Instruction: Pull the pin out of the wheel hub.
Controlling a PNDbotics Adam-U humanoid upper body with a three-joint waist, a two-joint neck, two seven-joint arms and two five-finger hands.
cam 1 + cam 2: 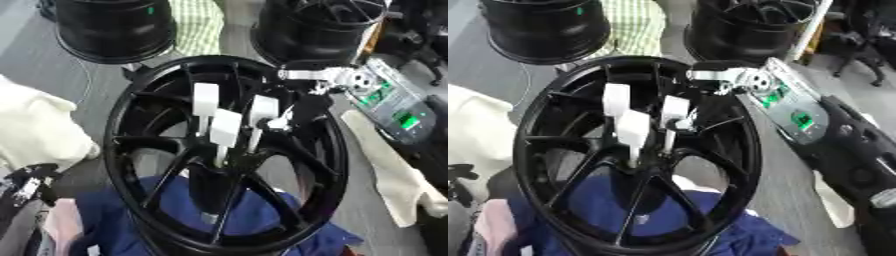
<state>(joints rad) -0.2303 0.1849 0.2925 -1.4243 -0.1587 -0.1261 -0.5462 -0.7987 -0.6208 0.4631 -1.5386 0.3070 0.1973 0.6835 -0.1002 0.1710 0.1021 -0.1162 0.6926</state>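
Note:
A black spoked wheel (131, 125) stands tilted in the middle on a blue cloth (271, 220). Three white pins with flat heads stick out of its hub: a left pin (206, 100), a middle pin (225, 127) and a right pin (262, 111). My right arm comes in from the upper right with a silver wrist (337, 77). Its black hand (306, 112) lies against the right pin, fingers curled on the pin's right side; black on black hides the details. My left hand (31, 182) shows only as a dark shape at the lower left edge.
Two more black wheels (114, 30) (319, 27) stand at the back with a checked cloth (197, 25) between them. White cloths lie at the left (35, 130) and right (394, 180). The panel with green lights (389, 102) right of the wheel is part of my right arm.

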